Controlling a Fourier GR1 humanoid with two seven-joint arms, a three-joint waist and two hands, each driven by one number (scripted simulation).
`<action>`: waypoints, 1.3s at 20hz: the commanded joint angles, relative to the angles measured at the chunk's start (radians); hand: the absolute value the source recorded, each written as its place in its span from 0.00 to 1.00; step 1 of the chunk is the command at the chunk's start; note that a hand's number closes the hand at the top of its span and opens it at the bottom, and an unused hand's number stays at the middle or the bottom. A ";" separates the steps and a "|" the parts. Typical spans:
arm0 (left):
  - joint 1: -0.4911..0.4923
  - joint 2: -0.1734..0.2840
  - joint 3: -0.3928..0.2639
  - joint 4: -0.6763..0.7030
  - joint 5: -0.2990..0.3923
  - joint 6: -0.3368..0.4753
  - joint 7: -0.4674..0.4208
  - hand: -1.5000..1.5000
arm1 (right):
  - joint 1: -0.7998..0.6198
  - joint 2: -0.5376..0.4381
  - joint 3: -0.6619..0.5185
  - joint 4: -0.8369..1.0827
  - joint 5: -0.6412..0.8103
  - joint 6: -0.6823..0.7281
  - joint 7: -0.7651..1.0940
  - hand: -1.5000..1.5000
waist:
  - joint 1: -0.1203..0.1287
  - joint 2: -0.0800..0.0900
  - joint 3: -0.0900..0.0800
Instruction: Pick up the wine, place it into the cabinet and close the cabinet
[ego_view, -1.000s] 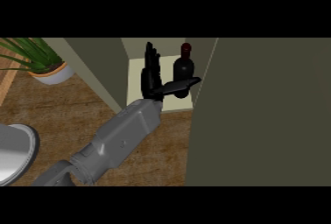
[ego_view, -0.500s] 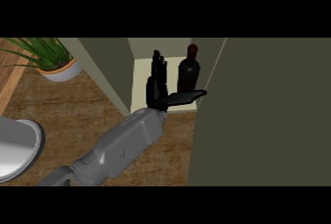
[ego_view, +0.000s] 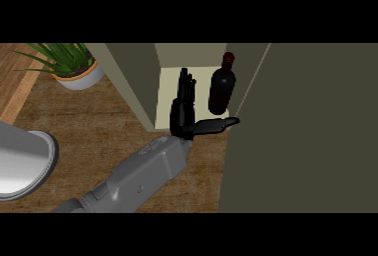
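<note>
A grey round vessel (ego_view: 22, 162) is seen at the left edge of the wooden table (ego_view: 81, 120), with a potted plant (ego_view: 70, 65) behind it. One hand (ego_view: 184, 112) is raised at the open cabinet (ego_view: 144, 85), fingers straight, thumb spread, nothing held; which hand it is cannot be told. The wine bottle (ego_view: 221, 87) stands upright inside, just right of the fingers. The cabinet door (ego_view: 303, 130) is open.

So the wooden desk (ego_view: 81, 130) is carrying a potted plant (ego_view: 70, 67) near its far left and a round grey thing (ego_view: 22, 165) at the left edge, partly cut off. The pale cabinet shelf (ego_view: 168, 95) is holding 1 dark wine bottle (ego_view: 221, 87), which is standing upright by the right wall.
</note>
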 joint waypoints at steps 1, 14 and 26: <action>0.066 -0.001 0.005 -0.096 -0.051 0.069 -0.030 0.00 | 0.015 0.029 0.057 -0.059 0.046 -0.053 0.042 0.00 | 0.020 -0.006 0.000; 0.285 0.153 0.026 -0.433 -0.310 0.047 0.061 0.00 | 0.039 0.003 -0.012 -0.027 0.007 -0.009 -0.020 0.00 | 0.033 -0.007 0.000; 0.449 0.397 0.035 -0.839 -0.452 0.027 0.207 0.00 | 0.088 -0.074 -0.054 -0.005 -0.082 0.113 -0.054 1.00 | 0.031 -0.006 0.001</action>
